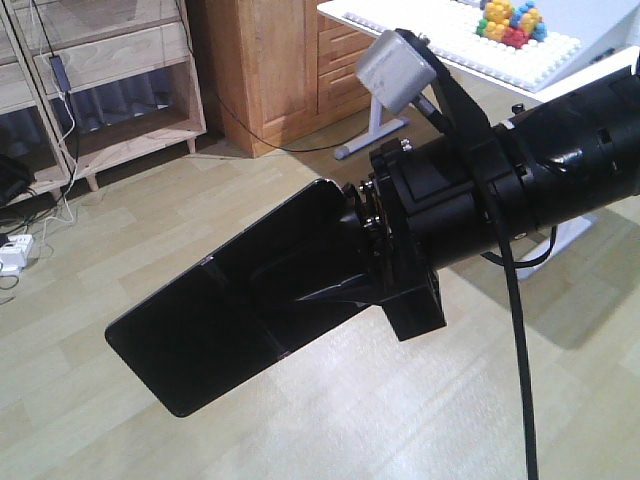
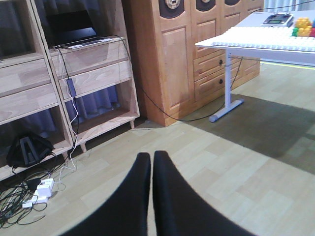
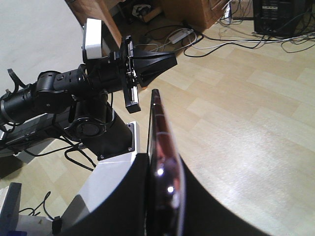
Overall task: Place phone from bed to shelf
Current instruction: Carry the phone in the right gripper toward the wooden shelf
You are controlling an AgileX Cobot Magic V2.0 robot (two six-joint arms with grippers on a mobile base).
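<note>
The phone (image 1: pixel 225 315), a thin glossy black slab, hangs in the air over the wooden floor with my right gripper (image 1: pixel 332 288) shut on one end. In the right wrist view the phone (image 3: pixel 157 115) stands edge-on with a pinkish rim, clamped by my right gripper (image 3: pixel 161 161). My left gripper (image 2: pixel 151 157) is shut on nothing and points at the floor in front of the shelf (image 2: pixel 93 73); the same left gripper (image 3: pixel 167 60) also shows from the right wrist. The pale wooden shelf (image 1: pixel 120 60) stands at the far left. The bed is out of view.
A laptop (image 2: pixel 78 32) sits on a shelf board. Cables and a white power strip (image 2: pixel 42 189) lie on the floor by the shelf's foot. A brown wooden cabinet (image 2: pixel 182 54) stands beside the shelf. A white table (image 2: pixel 261 42) with coloured bricks is at the right.
</note>
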